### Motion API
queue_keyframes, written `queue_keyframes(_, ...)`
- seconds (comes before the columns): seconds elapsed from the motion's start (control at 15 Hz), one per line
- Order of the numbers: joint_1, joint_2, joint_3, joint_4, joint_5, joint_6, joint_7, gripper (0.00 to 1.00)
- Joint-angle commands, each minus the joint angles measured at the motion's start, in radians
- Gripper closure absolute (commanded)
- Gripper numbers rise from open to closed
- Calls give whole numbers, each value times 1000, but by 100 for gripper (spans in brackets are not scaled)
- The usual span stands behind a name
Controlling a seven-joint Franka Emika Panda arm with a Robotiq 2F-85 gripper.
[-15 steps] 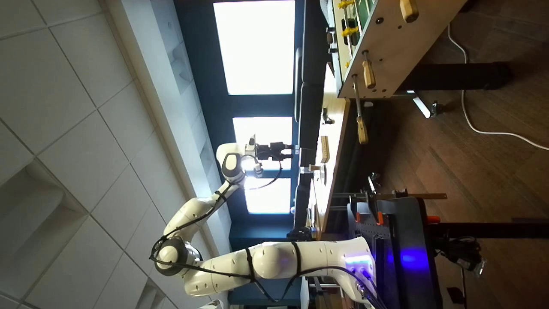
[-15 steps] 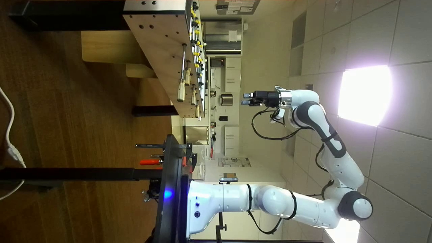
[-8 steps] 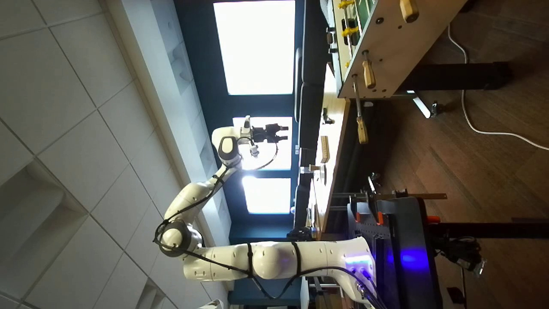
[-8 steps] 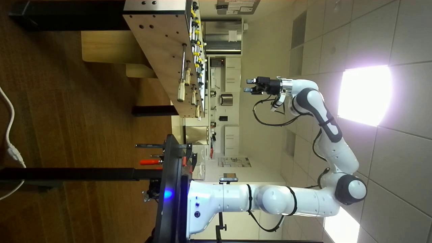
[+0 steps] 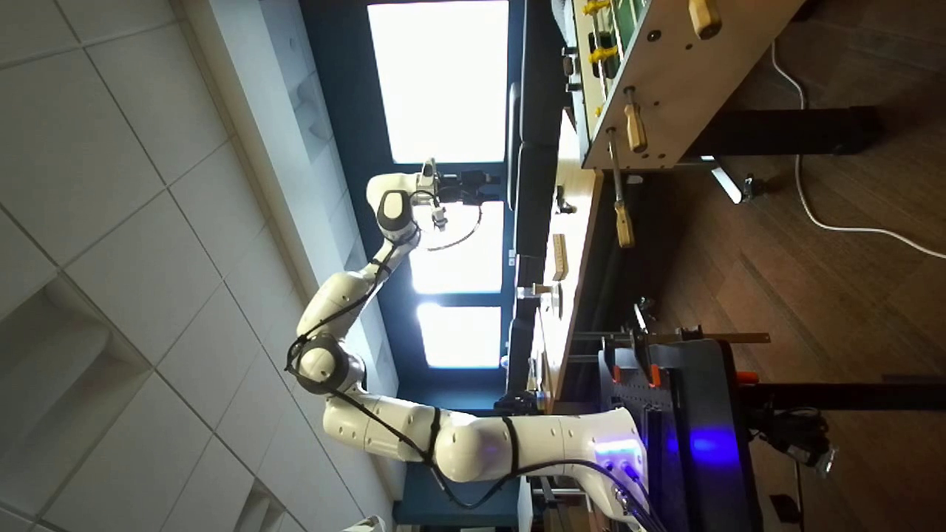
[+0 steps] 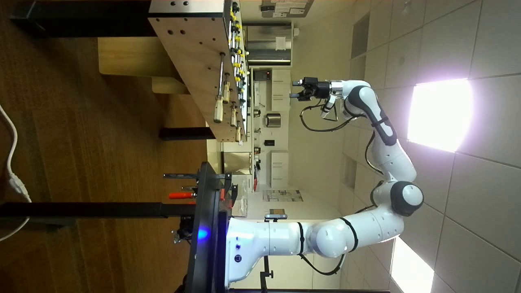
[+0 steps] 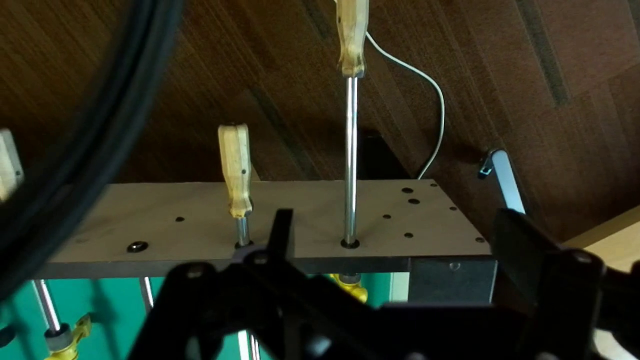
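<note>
Above table edge (image 7: pixel 380 264), midair: pincer (image 6: pixel 296 89)

Brown floor (image 5: pixel 835 310), blue wall (image 5: pixel 347 74) with bright windows (image 5: pixel 446 81), tiled ceiling (image 5: pixel 89 148), glowing ceiling light (image 6: pixel 440 114), white cabinets (image 6: pixel 281 83)

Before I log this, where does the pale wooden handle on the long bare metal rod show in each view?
In an exterior view: pale wooden handle right of centre, slightly above mid-height.
In an exterior view: handle left of centre, above mid-height.
Wrist view: handle cut by the top edge, just right of centre.
Shared landmark: the foosball table's flat tan side panel.
</note>
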Motion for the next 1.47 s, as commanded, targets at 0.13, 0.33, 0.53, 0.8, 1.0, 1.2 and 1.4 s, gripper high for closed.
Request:
queue_keyframes(0.13,-68,164,-32,254,20,-133,-143,0)
queue_keyframes(0.33,-109,229,-34,316,13,-167,-237,0)
queue_keyframes(0.53,-148,287,-21,358,23,-179,-356,0)
queue_keyframes(0.8,-169,348,-23,381,18,-164,-417,0)
queue_keyframes(1.0,-173,376,-24,374,23,-123,-394,0)
queue_keyframes(1.2,-168,395,-21,360,28,-78,-375,0)
queue_keyframes(1.4,-166,419,-16,359,36,-44,-372,0)
